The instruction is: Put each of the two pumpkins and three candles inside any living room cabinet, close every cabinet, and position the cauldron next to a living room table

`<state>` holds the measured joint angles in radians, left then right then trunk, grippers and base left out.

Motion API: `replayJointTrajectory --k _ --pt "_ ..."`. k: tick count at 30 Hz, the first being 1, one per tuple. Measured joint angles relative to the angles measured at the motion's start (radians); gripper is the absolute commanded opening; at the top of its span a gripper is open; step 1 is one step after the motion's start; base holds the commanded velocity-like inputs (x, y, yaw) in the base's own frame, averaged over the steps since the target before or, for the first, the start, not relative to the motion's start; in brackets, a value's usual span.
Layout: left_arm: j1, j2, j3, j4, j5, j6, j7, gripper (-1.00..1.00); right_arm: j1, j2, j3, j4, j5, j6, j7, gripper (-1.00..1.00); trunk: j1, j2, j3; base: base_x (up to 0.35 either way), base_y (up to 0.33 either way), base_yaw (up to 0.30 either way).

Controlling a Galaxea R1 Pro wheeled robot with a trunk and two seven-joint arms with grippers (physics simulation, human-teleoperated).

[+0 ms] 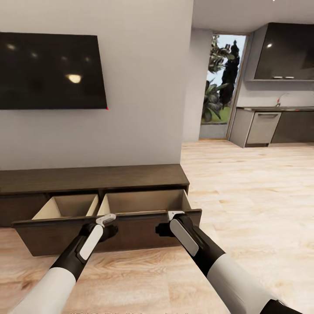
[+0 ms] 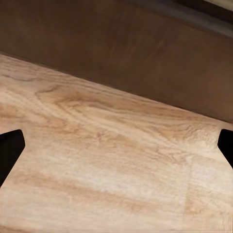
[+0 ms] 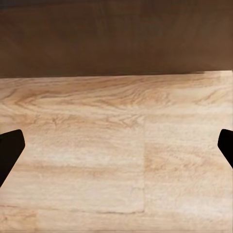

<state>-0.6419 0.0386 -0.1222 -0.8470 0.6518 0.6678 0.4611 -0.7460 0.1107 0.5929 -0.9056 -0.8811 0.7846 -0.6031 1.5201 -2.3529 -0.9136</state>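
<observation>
While both arms hang before cabinet (image 1: 93, 179), its drawer (image 1: 109, 231) stands pulled out, pale compartments bare, no pumpkins or candles inside. Left claw (image 2: 116, 145) wide, holding nothing, floor (image 2: 97, 160) below, dark drawer front just beyond. Right claw (image 3: 116, 145) wide too, likewise aimed at floor by drawer front. Judgement: drawer stiff, fairly heavy, slides on runners; front flat, handleless, so press flat on face or hook top edge.

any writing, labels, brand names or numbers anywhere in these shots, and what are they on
None can be read.
The TV screen is dark, with no logo showing.
The cabinet and its open drawer are plain wood.
The kitchen cupboards carry no lettering.
</observation>
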Motion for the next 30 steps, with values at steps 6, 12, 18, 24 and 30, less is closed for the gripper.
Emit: replayJointTrajectory --k 6,12,18,24,30 --pt "0.000 0.000 0.000 -0.001 -0.004 -0.001 0.000 1.00 0.000 -0.001 0.000 0.000 0.001 0.000 0.000 1.00 0.023 -0.042 -0.019 -0.008 0.000 0.000" --pt "0.001 0.001 -0.001 -0.002 -0.010 -0.002 0.000 1.00 0.000 -0.002 0.000 0.000 0.006 -0.034 0.005 1.00 0.046 -0.084 -0.038 0.000 0.000 0.000" --pt "0.003 0.003 -0.002 -0.001 -0.012 -0.008 -0.001 1.00 0.000 -0.003 0.011 0.002 0.016 -0.110 0.055 1.00 0.069 -0.126 -0.056 0.000 0.000 0.000" --pt "0.008 0.005 -0.003 0.008 -0.063 -0.035 0.002 1.00 0.000 -0.004 0.126 0.003 0.010 -0.323 0.075 1.00 0.082 -0.147 -0.077 0.000 0.000 0.000" --pt "0.014 0.002 -0.006 0.026 -0.140 -0.169 -0.009 1.00 0.004 -0.005 0.182 0.005 0.008 -0.427 0.075 1.00 0.084 -0.149 -0.101 0.000 0.000 0.000"
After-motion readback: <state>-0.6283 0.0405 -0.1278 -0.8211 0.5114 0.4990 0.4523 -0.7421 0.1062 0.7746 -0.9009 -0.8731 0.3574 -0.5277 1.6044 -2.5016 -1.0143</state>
